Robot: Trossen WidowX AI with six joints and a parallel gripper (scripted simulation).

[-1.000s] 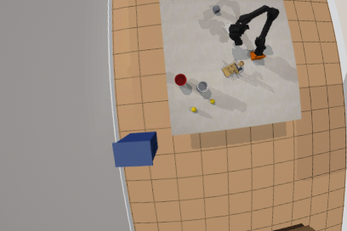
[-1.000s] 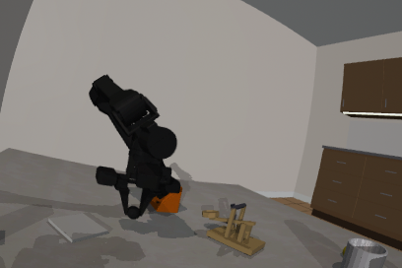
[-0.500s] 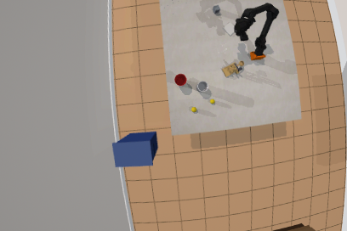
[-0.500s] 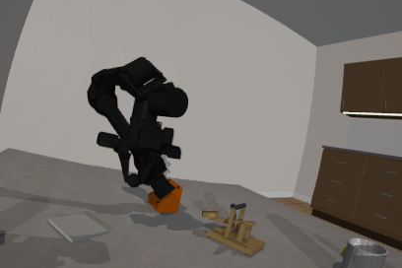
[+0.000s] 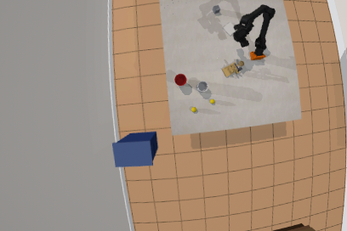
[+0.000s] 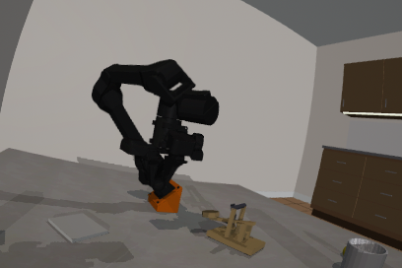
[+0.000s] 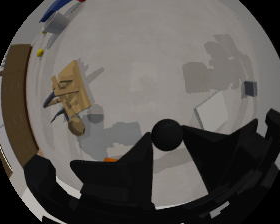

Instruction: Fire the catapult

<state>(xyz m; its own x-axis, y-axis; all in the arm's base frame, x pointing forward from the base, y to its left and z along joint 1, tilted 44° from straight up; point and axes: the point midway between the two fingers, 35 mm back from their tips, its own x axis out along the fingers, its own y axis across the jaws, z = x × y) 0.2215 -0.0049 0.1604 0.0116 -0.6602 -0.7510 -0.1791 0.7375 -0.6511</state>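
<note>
From above, the tan wooden catapult (image 5: 230, 70) (image 6: 246, 244) (image 7: 79, 82) sits on the pale grey bench (image 5: 272, 98) (image 6: 296, 233) (image 7: 141, 45), between the black tool (image 5: 243, 41) (image 6: 160, 188) (image 7: 165, 132) and the light grey cylindrical mug (image 5: 202, 86) (image 6: 366, 253) (image 7: 56, 23). The exterior view has the tool pointing down, left of the catapult, with the mug near right. In the wrist view, the tool pinches the small black ball (image 7: 167, 135) between its fingertips, outside the catapult's cup (image 5: 241, 63) (image 6: 210, 214) (image 7: 76, 126).
</note>
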